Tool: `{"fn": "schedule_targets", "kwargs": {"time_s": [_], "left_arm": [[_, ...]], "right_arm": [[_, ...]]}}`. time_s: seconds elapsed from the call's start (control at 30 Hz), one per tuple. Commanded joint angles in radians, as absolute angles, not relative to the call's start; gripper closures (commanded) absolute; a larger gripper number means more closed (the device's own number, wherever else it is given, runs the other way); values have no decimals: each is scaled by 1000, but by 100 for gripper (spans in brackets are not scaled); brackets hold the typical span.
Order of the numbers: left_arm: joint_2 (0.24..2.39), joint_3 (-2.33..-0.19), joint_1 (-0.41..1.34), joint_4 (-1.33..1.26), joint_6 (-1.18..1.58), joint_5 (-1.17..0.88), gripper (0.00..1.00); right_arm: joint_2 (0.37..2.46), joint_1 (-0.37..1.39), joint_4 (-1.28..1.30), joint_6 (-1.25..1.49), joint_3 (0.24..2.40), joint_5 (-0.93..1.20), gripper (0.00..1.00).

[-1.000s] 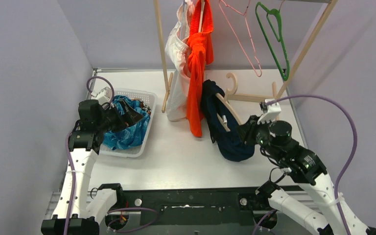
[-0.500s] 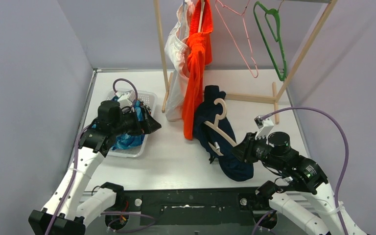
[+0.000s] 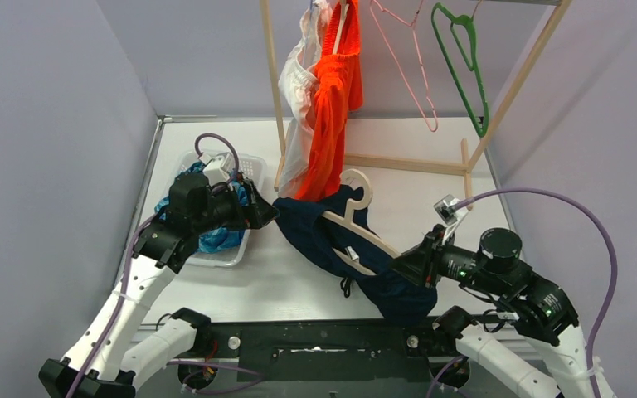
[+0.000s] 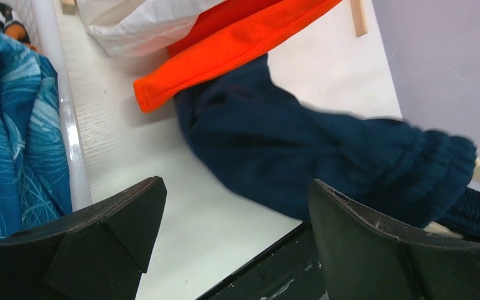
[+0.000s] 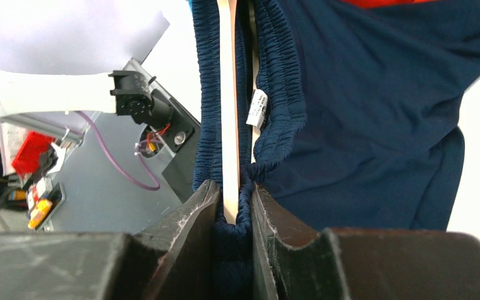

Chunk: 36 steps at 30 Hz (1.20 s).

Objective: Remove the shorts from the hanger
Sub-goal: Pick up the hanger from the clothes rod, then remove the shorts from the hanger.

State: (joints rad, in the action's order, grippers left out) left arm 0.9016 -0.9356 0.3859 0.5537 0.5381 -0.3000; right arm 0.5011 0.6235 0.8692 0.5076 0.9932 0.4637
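Top external view: white table (image 3: pixel 431 191) with a wooden rack (image 3: pixel 272 83) at its far side. Hung from the rack, white shorts (image 3: pixel 297 83) and orange shorts (image 3: pixel 336 108), each on its own hanger and not yet dealt with; beside them a bare pink hanger (image 3: pixel 406 58) and a bare green hanger (image 3: pixel 464 66).

Off the rack and held up over the middle of the table by the right gripper: navy shorts (image 3: pixel 307 228), waistband threaded on a wooden hanger (image 3: pixel 365 236), hook toward the rack. Held up here, presumably, for reach by both arms.

At left, a white basket (image 3: pixel 220 259) holding teal shorts (image 3: pixel 216 239) — by the look of it, the drop place for freed pairs.

Right wrist view: right gripper (image 5: pixel 232 212) clamped on the near end of the wooden hanger together with a fold of navy waistband, anchoring that end against a pull from the other side.

Left wrist view: left gripper (image 4: pixel 234 187) spread wide and empty, high over the table beside the basket rim, just short of the navy cloth — posed, in all likelihood, for pinching the fabric and drawing it off the hanger.

Risk, as judged: cloth pinched along with the wood, so apt to bind at that end until let go.
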Motion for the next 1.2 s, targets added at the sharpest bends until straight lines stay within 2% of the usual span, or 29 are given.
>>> {"fn": "schedule_targets", "kwargs": {"time_s": [0.0, 0.33, 0.7, 0.83, 1.03, 1.17], "left_arm": [[863, -1014, 397, 461, 538, -311, 17], [878, -989, 431, 491, 520, -345, 22], [980, -908, 637, 452, 584, -158, 32], [1029, -879, 672, 433, 646, -69, 44], [1069, -846, 675, 399, 665, -25, 56], [1123, -838, 675, 391, 669, -2, 73]], "right_arm": [[554, 631, 664, 423, 1004, 648, 100], [760, 630, 553, 368, 925, 596, 100], [781, 630, 538, 367, 894, 597, 100], [770, 630, 527, 387, 867, 602, 100], [772, 631, 522, 399, 839, 636, 100], [791, 632, 570, 389, 836, 616, 100]]}}
